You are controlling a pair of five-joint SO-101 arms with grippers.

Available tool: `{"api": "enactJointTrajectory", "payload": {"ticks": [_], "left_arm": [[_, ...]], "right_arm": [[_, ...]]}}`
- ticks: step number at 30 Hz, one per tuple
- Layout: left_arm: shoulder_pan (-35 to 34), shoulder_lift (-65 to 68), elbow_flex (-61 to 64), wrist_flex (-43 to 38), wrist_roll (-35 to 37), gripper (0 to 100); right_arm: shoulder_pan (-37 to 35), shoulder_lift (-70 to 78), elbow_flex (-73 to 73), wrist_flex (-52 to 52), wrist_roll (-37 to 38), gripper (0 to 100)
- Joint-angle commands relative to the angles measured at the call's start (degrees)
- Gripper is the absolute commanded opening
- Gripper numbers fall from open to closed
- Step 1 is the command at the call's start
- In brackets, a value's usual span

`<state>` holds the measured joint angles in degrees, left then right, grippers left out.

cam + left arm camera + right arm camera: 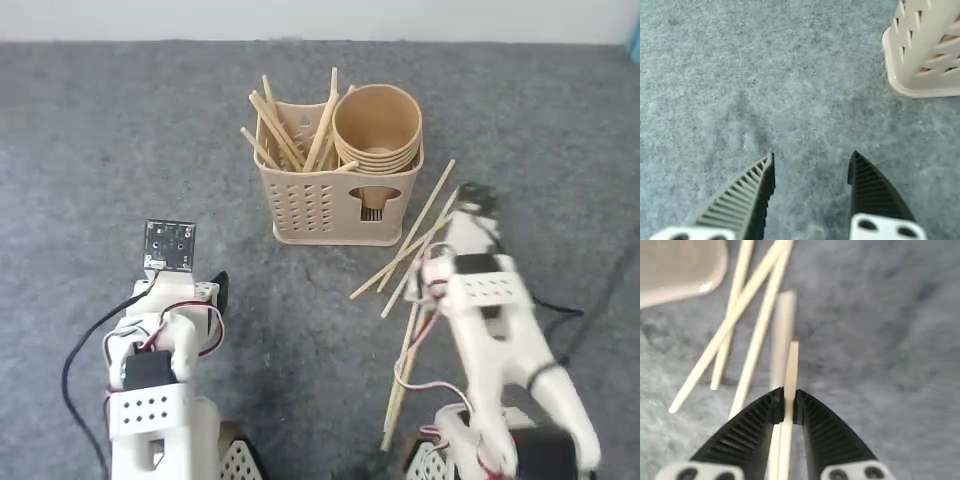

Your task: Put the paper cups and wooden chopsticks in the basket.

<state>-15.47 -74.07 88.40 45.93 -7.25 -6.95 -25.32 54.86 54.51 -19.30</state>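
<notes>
1. High view: A beige slotted basket [325, 205] stands at the far centre of a grey carpet [120, 130]. A nested stack of tan paper cups [377, 125] fills its right side. A sheaf of pale wooden chopsticks [290, 125] stands tilted in its left side. More loose chopsticks [410, 250] lie fanned on the carpet just right of the basket, trailing toward the near edge. The white left arm [160, 370] sits near left and the right arm [490, 300] near right, over the loose sticks. A pale wall [300, 20] edges the far side.

2. Left wrist view: The left gripper [813, 154] hangs over bare carpet with its black ribbed jaws spread wide and nothing between them. The rounded corner of the basket is near it, well apart from the jaws.

3. Right wrist view: The right gripper [787, 395] is pinched onto one held chopstick [790, 370], whose blunt end pokes past the tips. A second, blurred stick [782, 325] runs just beside it; whether it is also gripped cannot be told. Loose chopsticks cross on the carpet beyond, beside the basket corner.
</notes>
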Motion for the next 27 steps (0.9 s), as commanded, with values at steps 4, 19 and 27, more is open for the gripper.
{"api": "enactJointTrajectory", "payload": {"ticks": [4, 19, 27], "left_arm": [[-0.18, 0.26, -1.80, 0.09, -0.44, 23], [-0.18, 0.26, -1.80, 0.09, -0.35, 23], [-0.18, 0.26, -1.71, 0.00, -0.44, 23]], "right_arm": [[12.79, -13.14, -2.20, 3.65, 9.76, 0.8], [15.60, -32.48, -12.40, 2.95, 13.89, 0.8], [5.58, -41.98, -12.57, -13.14, 13.54, 0.8]]}}
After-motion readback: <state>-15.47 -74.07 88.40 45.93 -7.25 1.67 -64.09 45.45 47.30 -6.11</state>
